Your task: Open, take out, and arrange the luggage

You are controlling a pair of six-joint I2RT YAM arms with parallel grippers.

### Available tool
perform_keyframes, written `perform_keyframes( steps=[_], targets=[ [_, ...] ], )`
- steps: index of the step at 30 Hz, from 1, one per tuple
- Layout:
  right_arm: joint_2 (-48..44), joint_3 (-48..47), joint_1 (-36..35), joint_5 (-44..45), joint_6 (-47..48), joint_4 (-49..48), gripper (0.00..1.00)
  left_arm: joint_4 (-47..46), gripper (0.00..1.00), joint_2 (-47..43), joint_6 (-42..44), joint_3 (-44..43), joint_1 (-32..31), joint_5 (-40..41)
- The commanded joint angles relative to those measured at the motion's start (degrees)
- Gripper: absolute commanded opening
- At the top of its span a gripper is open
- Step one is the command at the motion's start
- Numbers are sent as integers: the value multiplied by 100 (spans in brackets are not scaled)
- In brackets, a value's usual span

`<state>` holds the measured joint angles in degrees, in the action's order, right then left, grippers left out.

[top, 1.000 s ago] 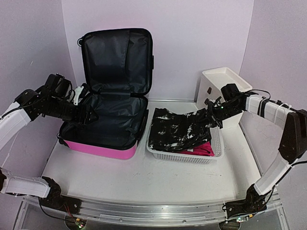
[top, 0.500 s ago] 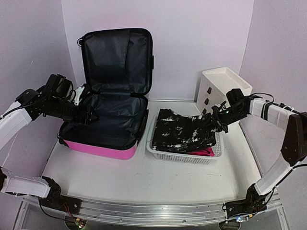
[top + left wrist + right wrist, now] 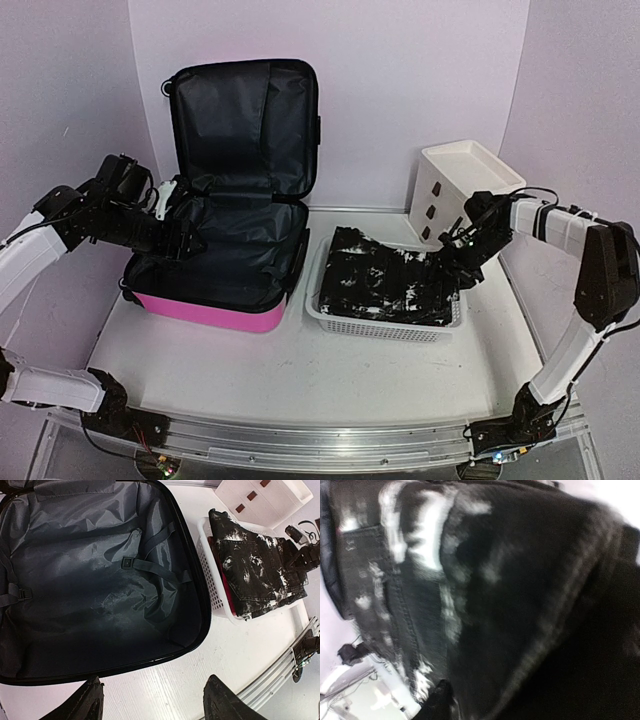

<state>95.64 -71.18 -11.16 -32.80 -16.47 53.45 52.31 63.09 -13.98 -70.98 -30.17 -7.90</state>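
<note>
Hazard: the right arm's fingers (image 3: 453,260) press into the black-and-white denim garment (image 3: 385,285) at the right rim of the white mesh basket (image 3: 380,331). Whether they grasp or are released cannot be told. Snagged cloth would likely drag the garment out or shift the basket.

The left arm's fingers (image 3: 90,702) are spread, holding nothing.

The luggage (image 3: 235,215) stands at frame left on the bench (image 3: 300,380). Its lid is upright, the pink shell lies flat, and the black lining is bare with slack straps.
</note>
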Motion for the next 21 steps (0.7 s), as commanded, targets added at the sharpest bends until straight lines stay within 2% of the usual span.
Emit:
perform_keyframes(
  steps=[1,4,7,9,13,17,21],
  targets=[
    [-430,-562,16,1295,865,1323,52,-296,69,-70,7,-241,6,4],
    [-894,-810,-54,2229,1013,2044,63,-300,71,-251,26,-226,9,102],
    [-1278,-917,-279,2368,863,2318,66,-300,74,-472,-1,-177,11,229],
    [-1340,-992,-667,2011,718,2276,68,-298,77,-558,-61,-135,11,308],
    [-1033,-964,-1110,501,371,1425,69,-501,84,-640,-46,-63,11,446],
    [-568,-715,-1127,-144,189,492,52,-936,86,-467,182,-53,17,522],
    [-442,135,-1113,576,305,255,30,-1707,86,102,274,5,117,625]
  ],
)
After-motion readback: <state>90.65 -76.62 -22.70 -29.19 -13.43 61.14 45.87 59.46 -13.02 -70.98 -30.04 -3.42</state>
